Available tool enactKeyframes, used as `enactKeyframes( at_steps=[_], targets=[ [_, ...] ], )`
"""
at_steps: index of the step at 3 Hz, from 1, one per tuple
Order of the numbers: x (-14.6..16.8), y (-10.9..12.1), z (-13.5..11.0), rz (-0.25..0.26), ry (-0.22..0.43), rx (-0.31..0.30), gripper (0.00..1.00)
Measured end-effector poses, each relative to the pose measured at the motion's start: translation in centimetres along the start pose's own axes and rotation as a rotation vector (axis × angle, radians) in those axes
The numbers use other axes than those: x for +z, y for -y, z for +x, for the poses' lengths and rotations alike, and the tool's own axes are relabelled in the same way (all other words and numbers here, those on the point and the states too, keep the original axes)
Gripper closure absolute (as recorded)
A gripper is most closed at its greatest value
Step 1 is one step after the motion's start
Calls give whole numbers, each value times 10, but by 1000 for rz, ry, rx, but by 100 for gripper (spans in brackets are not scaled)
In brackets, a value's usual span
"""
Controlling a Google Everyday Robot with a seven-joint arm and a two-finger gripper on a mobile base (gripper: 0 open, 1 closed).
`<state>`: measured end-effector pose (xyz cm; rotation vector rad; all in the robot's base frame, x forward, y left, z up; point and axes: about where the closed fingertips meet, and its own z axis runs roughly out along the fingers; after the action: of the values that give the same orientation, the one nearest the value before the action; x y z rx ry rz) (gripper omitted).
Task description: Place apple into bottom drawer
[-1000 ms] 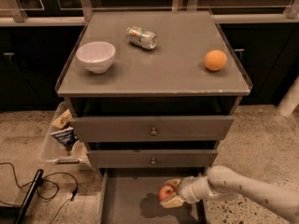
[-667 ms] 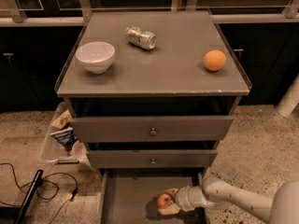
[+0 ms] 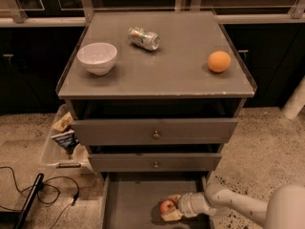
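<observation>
- Two things lie on the floor at far left: a black cable [image 3: 21, 187] and, just beside the cabinet, a clear plastic bin [image 3: 50, 151] holding snack packets [image 3: 65, 138].
- On the left of the grey cabinet top [image 3: 162, 73] stands a white bowl [image 3: 97, 57], upright.
- Further right and toward the back, a crushed drink can [image 3: 144, 37] lies on its side.
- Near the right edge of the top sits an orange [image 3: 219, 61], well apart from the can.
- Below, the top drawer [image 3: 119, 131] and the middle drawer [image 3: 124, 162] each have a small round knob at the centre, and each is pulled out slightly.
- The bottom drawer [image 3: 128, 202] is pulled out, its flat grey floor showing.
- The apple [image 3: 166, 205] is inside the bottom drawer, on its right side, low over the floor.
- The gripper [image 3: 168, 208] reaches into the drawer from the right, with its fingers closed on either side of the apple.
- The white arm [image 3: 233, 205] runs off toward the lower right corner.
</observation>
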<state>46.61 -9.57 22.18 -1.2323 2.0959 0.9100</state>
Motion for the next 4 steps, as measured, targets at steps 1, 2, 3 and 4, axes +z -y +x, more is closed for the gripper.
enactKeyframes(
  at_steps=[1, 2, 3, 4],
  targets=[
    [28, 22, 38, 12, 39, 3, 100],
    [41, 56, 60, 64, 82, -38, 100],
    [41, 61, 62, 76, 90, -44, 100],
    [41, 61, 62, 76, 90, -44, 81]
  ],
)
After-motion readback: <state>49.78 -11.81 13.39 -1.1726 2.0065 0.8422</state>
